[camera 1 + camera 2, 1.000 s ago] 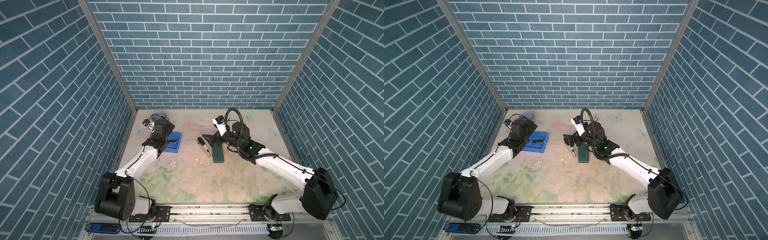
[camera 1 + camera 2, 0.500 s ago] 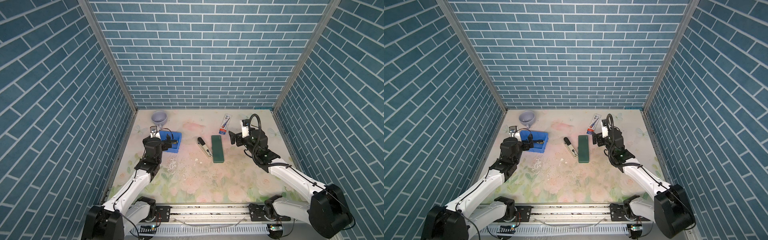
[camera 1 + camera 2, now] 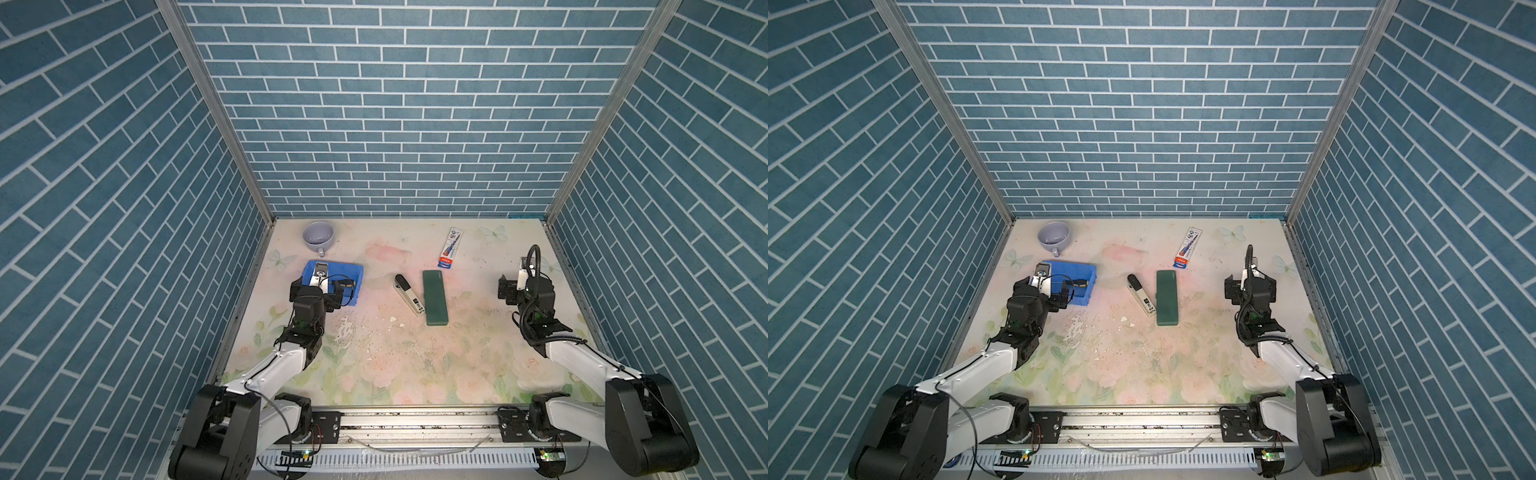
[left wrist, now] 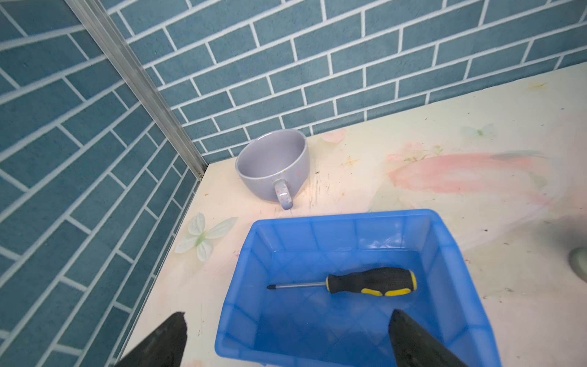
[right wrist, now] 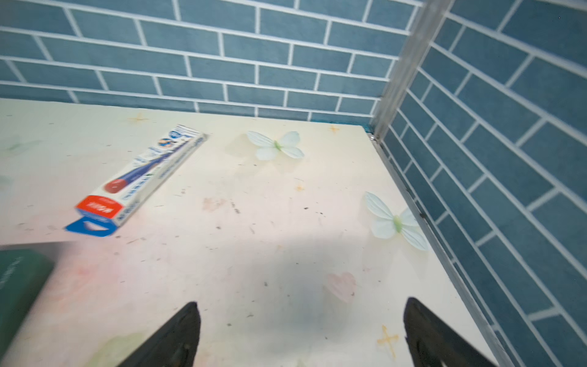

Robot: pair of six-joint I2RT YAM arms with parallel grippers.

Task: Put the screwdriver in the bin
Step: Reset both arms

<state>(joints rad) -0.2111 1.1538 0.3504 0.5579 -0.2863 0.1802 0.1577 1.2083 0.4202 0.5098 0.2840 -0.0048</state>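
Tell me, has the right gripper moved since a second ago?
Yes. The right gripper was over the far end of the green case; it has drawn off to the right and now stands clear of the case, open.

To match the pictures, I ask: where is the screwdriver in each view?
Both top views: the screwdriver lies inside the blue bin, left of centre.
Left wrist: flat on the bin's floor, nearer than the cup.
Right wrist: not in it.
Shared landmark: the grey-lilac cup behind the bin.
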